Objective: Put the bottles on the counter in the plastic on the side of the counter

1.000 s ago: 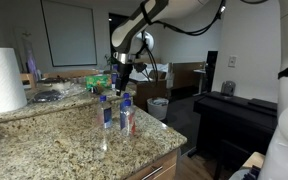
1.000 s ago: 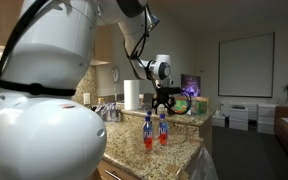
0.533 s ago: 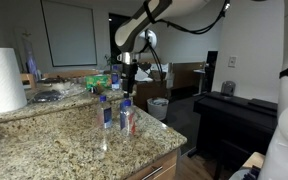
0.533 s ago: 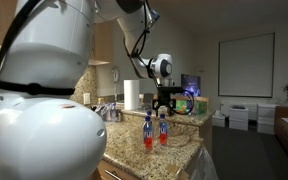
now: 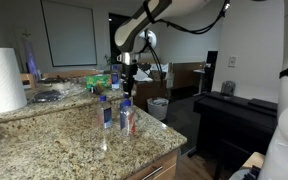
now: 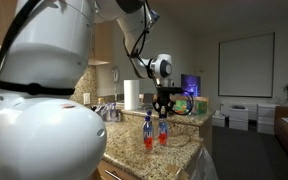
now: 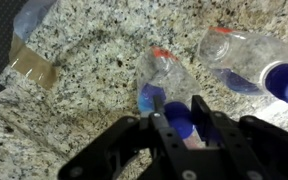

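Gripper (image 7: 177,102) status: the two fingers (image 7: 155,100) stand against opposite sides of the blue cap (image 7: 177,120) of a bottle (image 7: 162,72), with no gap visible in the wrist view. It grasps the bottle at the cap and points straight down.

Bottle position: upright on the counter (image 7: 84,100), directly below the gripper in both exterior views (image 5: 129,118) (image 6: 163,131). Its body is clear plastic. The lower part shows red; whether this is contents or a marking cannot be told.

Second bottle (image 7: 236,48): also upright with a blue cap, just beside the first and not touching it. The gripper is clear of it. It is visible in both exterior views (image 5: 105,111) (image 6: 147,134).

Both bottles stand near the counter edge that faces the bin (image 5: 158,106). The bin stands on the floor beyond that edge, well apart from the bottles and lower than the counter top. It is lined with whitish plastic. Its contents cannot be seen.

Paper-towel roll (image 5: 2,80): upright near the opposite end of the counter, well apart from the bottles and the gripper.
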`<state>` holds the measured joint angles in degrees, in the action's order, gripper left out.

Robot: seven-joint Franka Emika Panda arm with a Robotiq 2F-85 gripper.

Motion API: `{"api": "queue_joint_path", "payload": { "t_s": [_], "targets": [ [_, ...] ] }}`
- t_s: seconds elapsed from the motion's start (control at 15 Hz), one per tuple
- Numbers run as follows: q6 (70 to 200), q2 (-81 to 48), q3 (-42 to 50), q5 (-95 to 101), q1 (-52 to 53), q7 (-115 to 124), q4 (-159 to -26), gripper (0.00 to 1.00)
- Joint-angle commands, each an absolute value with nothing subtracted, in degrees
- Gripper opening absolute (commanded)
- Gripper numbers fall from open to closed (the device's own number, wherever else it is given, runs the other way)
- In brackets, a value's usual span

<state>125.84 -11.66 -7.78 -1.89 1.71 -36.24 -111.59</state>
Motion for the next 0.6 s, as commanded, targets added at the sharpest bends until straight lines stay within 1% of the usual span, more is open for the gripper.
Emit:
{"api": "queue_joint_path", "payload": {
  "t_s": [0.0, 0.27, 0.33, 0.4, 0.53],
  "targets": [
    [125.93, -10.43, -7.86, -3.32, 1.33, -38.83, -113.03, 0.08],
    [126.14, -10.54, -7.8, -2.99, 1.44, -38.34, -113.01, 0.08],
    [126.12, -10.59, -7.8, -2.98, 1.45, -38.3, -112.96, 0.57],
    [126.14, -10.63, -7.83, -3.09, 1.45, -38.33, -112.95, 0.58],
    [126.33, -10.77, -7.91, -3.25, 1.49, -38.3, -112.95, 0.7]
  ]
}}
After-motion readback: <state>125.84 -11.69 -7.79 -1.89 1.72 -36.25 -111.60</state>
